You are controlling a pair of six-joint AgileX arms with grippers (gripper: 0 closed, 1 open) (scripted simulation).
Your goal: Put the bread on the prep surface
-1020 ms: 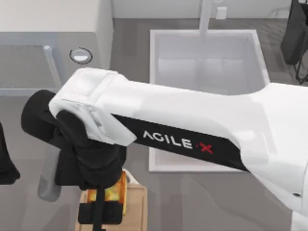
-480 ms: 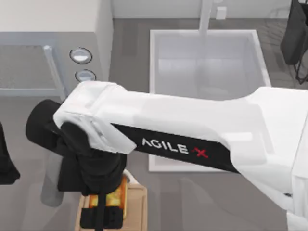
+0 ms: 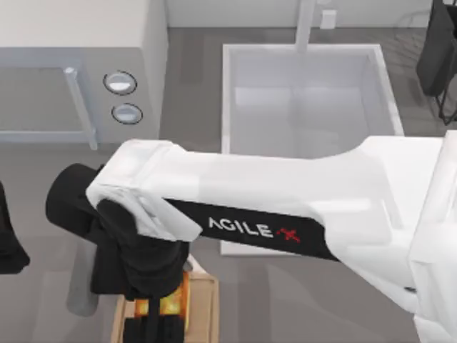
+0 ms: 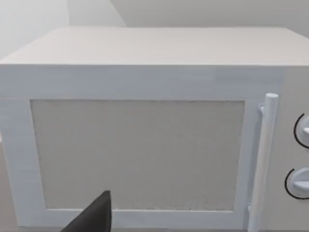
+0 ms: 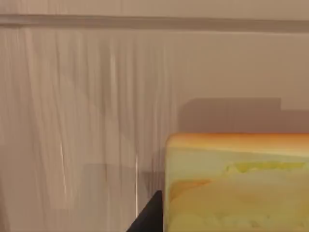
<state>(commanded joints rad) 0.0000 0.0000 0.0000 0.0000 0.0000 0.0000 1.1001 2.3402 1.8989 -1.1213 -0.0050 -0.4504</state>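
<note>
My right arm reaches across the table to the near left. Its gripper (image 3: 156, 314) is shut on the bread (image 3: 176, 299), a golden-orange piece with brown patches. The bread hangs over the prep surface (image 3: 205, 309), a light tan wooden board whose handle end lies under the gripper. The right wrist view has the bread (image 5: 236, 183) close up above the pale board (image 5: 72, 121), casting a shadow on it, with the grooved rim beyond. I cannot tell whether the bread touches the board. My left arm (image 3: 8, 246) is parked at the table's left edge.
A white microwave (image 3: 71, 71) with two round knobs (image 3: 120, 83) stands at the back left and faces the left wrist camera (image 4: 140, 145). A white sink (image 3: 307, 93) with a faucet (image 3: 305, 21) takes up the back right.
My right arm has drawn back toward the near edge with the bread in its grip, uncovering the microwave's second knob. The left arm has not moved.
</note>
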